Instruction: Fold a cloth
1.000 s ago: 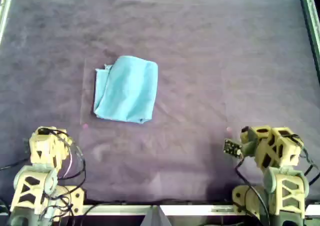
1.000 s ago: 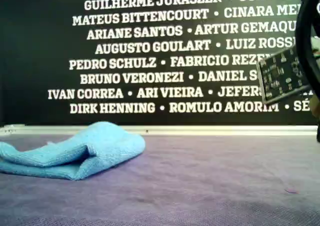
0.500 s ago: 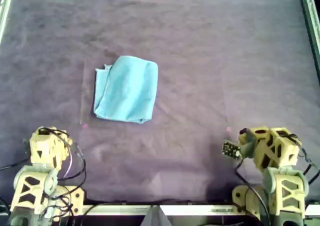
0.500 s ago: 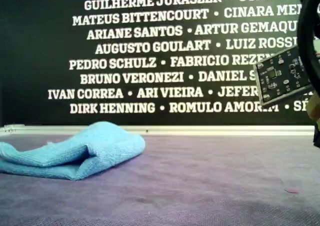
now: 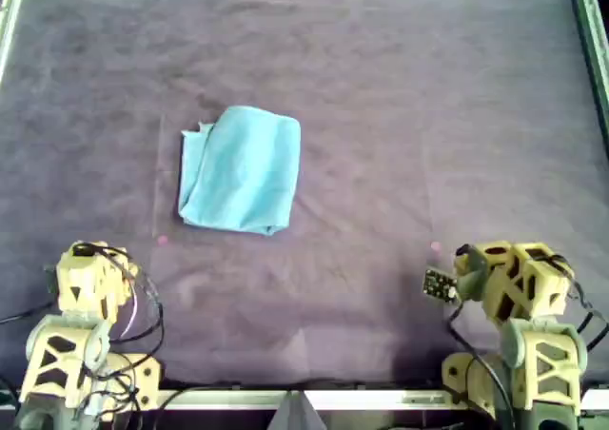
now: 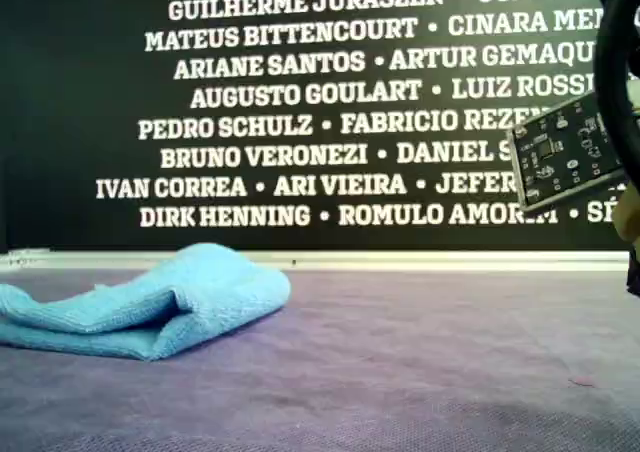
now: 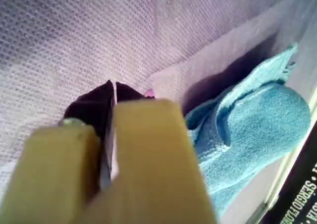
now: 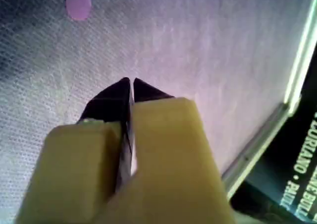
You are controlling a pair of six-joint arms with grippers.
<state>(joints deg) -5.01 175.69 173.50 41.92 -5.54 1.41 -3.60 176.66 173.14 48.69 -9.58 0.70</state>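
Both grippers empty, jaws pressed together: my first gripper point(image 7: 115, 85) over bare purple table covering point(image 5: 400, 116) near cloth point(image 5: 240, 168); my second gripper point(image 8: 132, 81) well apart from it, beside pink dot point(image 8: 78, 3). Cloth lies left of centre in overhead view, already doubled into rumpled, loose bundle. Judgement: fold looks roughly done, arms parked; any tidying calls for opening jaws, reaching for loose edge.

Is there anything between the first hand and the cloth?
Only bare purple table covering, with one small pink dot beside my first hand. The first wrist view shows it; the cloth lies apart.
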